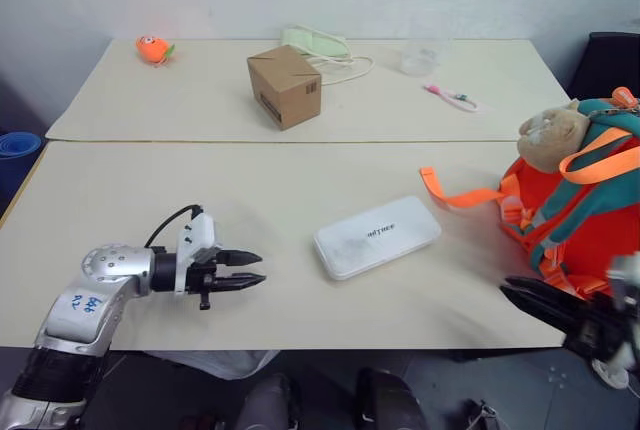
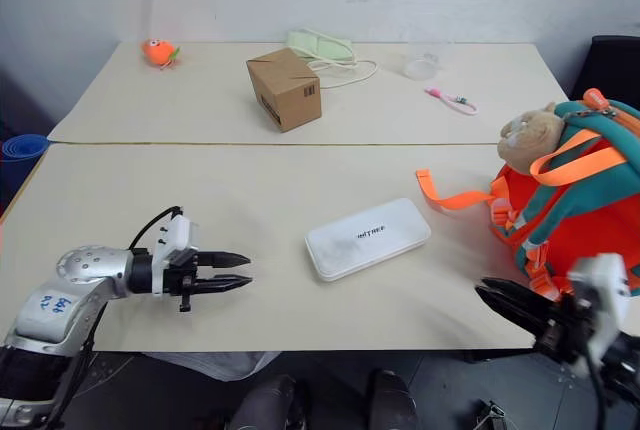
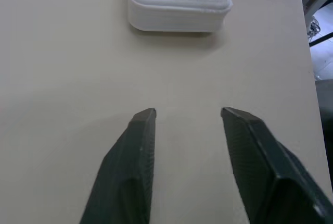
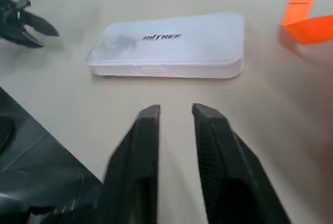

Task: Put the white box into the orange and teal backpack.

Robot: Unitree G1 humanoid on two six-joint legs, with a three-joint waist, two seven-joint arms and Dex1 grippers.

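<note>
- The left gripper (image 1: 256,268) hovered over the table (image 1: 120,210), fingers narrowly parted, empty.
- The right gripper (image 4: 175,108) faced the white box (image 1: 377,236), fingers almost together, empty.

the near table (image 1: 250,180) is bare between the left gripper (image 1: 252,269) and the white box (image 1: 377,236) — nothing blocks that stretch. the right gripper (image 2: 490,296) sits at the front edge near the right corner, with open surface between it and the box. the backpack (image 1: 585,220) crowds the right edge, and its orange strap (image 1: 455,194) lies flat just beside the box's far right corner. the cardboard box (image 1: 285,86) stands well behind on the far table — no obstacle to the white box.
</note>
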